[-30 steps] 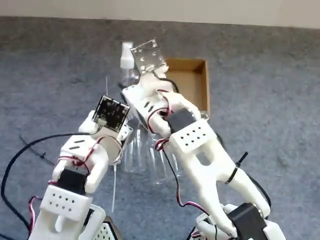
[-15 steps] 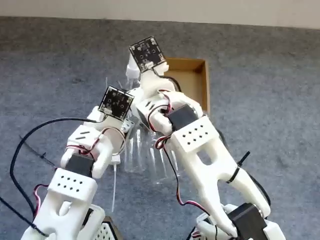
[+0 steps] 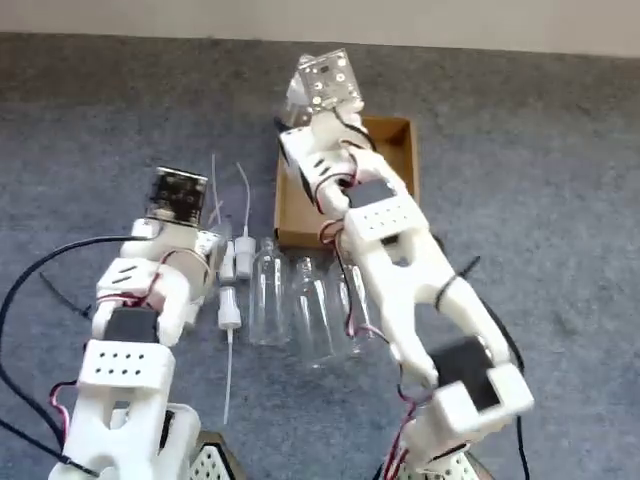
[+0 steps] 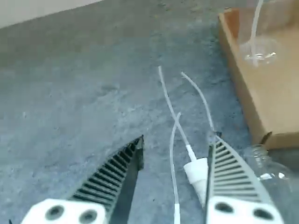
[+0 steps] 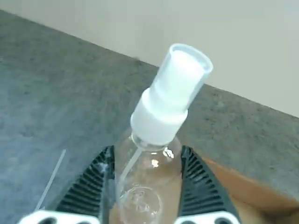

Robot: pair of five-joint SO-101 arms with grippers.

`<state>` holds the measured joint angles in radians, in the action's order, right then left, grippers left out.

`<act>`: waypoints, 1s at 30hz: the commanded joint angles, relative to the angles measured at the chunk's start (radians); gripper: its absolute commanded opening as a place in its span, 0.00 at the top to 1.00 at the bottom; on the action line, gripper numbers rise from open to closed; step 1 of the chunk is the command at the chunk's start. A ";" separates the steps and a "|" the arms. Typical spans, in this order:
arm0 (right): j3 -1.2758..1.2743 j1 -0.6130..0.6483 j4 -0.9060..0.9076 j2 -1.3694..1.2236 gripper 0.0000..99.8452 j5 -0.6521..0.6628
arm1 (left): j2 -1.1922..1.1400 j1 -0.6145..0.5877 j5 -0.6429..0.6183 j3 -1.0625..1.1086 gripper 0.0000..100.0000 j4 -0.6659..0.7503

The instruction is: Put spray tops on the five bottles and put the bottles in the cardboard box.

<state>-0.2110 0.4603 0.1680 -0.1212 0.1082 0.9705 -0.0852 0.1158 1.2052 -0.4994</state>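
Note:
My right gripper [image 5: 147,157] is shut on a clear bottle [image 5: 148,175] that carries a white spray top [image 5: 172,95]. In the high view that bottle [image 3: 297,96] hangs over the far left corner of the cardboard box [image 3: 392,150]. My left gripper [image 4: 176,142] is open above the carpet, with a loose spray top [image 4: 196,171] and its thin tubes between the fingers. Three uncapped bottles [image 3: 265,290] lie side by side in front of the box, and three loose spray tops [image 3: 230,300] lie to their left.
Grey carpet covers the table. The left arm [image 3: 150,290] stands left of the loose tops, with black cables trailing at the near left. The right arm [image 3: 400,260] stretches over the lying bottles toward the box. Box wall [image 4: 243,88] sits close beside the right gripper.
The right arm swung the capped bottle up and right, from left of the box to over its corner. The left arm pulled back to the left, uncovering the loose tops and lying bottles.

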 commanded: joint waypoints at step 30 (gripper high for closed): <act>0.349 -0.087 -0.071 -0.374 0.99 0.006 | -0.002 -0.039 -0.046 -0.004 0.79 0.029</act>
<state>0.0852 0.3867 0.1112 -0.5063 0.1097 0.9705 -0.1174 0.0760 1.2052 -0.4994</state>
